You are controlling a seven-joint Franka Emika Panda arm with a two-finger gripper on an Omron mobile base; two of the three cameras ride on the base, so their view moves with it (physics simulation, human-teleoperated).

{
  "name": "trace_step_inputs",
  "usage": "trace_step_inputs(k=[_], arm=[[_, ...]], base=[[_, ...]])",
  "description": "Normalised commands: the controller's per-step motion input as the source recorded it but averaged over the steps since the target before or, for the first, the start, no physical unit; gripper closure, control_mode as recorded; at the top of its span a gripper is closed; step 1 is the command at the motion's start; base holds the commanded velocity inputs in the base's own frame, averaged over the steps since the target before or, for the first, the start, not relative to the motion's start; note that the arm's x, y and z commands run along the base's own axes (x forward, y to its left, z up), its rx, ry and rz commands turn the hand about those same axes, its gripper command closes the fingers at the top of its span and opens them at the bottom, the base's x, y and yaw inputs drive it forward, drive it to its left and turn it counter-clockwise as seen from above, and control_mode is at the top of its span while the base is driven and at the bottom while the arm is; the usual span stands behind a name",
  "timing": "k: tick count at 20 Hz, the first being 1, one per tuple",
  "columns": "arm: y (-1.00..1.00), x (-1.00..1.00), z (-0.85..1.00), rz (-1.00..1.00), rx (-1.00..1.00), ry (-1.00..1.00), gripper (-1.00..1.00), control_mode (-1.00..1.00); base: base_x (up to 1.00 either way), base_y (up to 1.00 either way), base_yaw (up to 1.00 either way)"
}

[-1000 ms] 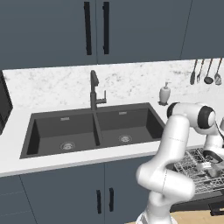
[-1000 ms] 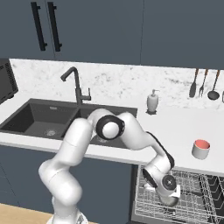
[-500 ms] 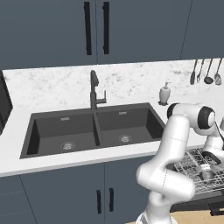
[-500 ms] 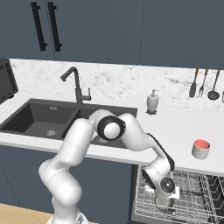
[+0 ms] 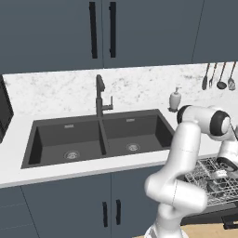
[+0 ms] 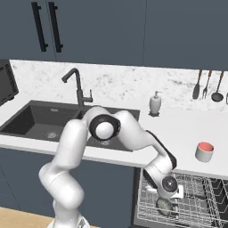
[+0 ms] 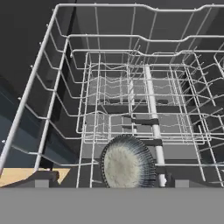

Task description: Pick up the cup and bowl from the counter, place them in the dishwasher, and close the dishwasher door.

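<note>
Arm is reaching low into the dishwasher rn, gripper hanging just over the bowl, which is sitting in the near part of the silver wire rack. Can't really see the fingers in any view, so can't tell from the pics how wide the jaws are standing or whether they're touching the bowl. It looks set down on the wires tho, not hanging from anything.

If this is the let-go step, imo the way to do it well is lifting straight up out of the rack w/o clipping the rim or the tines, bc the wires are thin and close together and a sideways drag could tip the bowl.

The cup is sitting upright on the counter, far right of the sink, well apart from the arm. So that's prob next, then the door.

Materials: bowl is round, dark ribbed outside w/ a pale speckled inside. Cup is a short cylinder, white outside, red inside. Counter is white stone w/ faint grey flecks, sink is matte black.
</note>
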Motion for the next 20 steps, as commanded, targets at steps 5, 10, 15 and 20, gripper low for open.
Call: trace_step_inputs(k=[5,10,15,20], arm=[[0.0,-0.24,1.0,0.0,0.0,0.01,-1.0,-1.0],[0.0,-0.2,1.0,0.0,-0.03,0.07,-1.0,-1.0],[0.0,0.0,1.0,-0.04,-0.06,0.13,-1.0,-1.0],[0.0,0.0,1.0,-0.06,-0.03,0.09,-1.0,-1.0]], base=[[0.0,0.0,0.0],[0.0,0.0,0.0],[0.0,0.0,0.0],[0.0,0.0,0.0]])
